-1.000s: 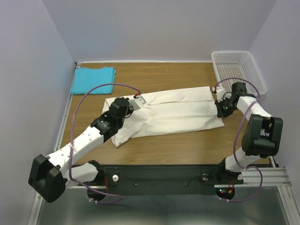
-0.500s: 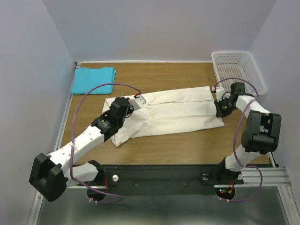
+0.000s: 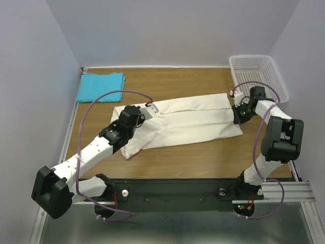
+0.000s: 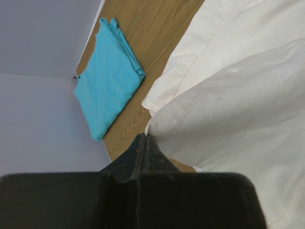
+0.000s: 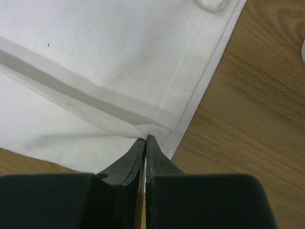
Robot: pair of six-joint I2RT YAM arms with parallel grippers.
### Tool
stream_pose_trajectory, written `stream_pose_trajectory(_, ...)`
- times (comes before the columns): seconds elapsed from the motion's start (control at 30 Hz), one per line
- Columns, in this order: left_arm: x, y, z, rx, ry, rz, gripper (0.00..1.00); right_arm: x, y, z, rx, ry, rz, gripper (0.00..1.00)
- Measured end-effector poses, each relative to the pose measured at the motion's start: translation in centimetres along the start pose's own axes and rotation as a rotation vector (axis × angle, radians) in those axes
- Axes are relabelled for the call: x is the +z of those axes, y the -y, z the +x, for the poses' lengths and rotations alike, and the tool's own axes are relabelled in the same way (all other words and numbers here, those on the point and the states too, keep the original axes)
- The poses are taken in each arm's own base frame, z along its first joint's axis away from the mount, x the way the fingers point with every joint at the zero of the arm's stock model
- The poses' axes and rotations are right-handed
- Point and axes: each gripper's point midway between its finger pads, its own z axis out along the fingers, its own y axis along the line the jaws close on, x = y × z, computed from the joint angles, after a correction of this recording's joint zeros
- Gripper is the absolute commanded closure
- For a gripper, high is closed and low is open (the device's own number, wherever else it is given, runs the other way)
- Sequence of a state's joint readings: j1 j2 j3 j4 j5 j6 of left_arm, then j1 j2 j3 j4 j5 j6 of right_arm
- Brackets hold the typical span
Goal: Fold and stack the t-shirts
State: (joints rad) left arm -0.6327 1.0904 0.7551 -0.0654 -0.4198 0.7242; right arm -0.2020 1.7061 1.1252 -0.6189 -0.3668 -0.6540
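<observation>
The cream shirt (image 3: 193,121) at centre frame looks light and limp, best held by its folded edges. Left gripper (image 4: 144,141) and right gripper (image 5: 145,142) each pinch such an edge.

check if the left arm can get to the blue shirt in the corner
Probably yes, but not right away: the left claw is shut on the edge of the cream shirt and must let go first. Only bare table lies between it and the turquoise shirt in the far left corner.
</observation>
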Motion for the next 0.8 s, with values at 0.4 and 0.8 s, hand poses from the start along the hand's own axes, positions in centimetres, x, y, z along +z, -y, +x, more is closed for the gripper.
stream_pose_trajectory(0.4, 0.0, 0.2, -0.1, 0.0, 0.004, 0.008, 1.0, 0.1, 0.0, 0.1, 0.001, -0.003, -0.002, 0.82)
stream_pose_trajectory(0.8, 0.0, 0.5, -0.2, -0.005, 0.011, 0.023, 1.0, -0.7, 0.4, -1.2, 0.063, 0.046, 0.041, 0.72)
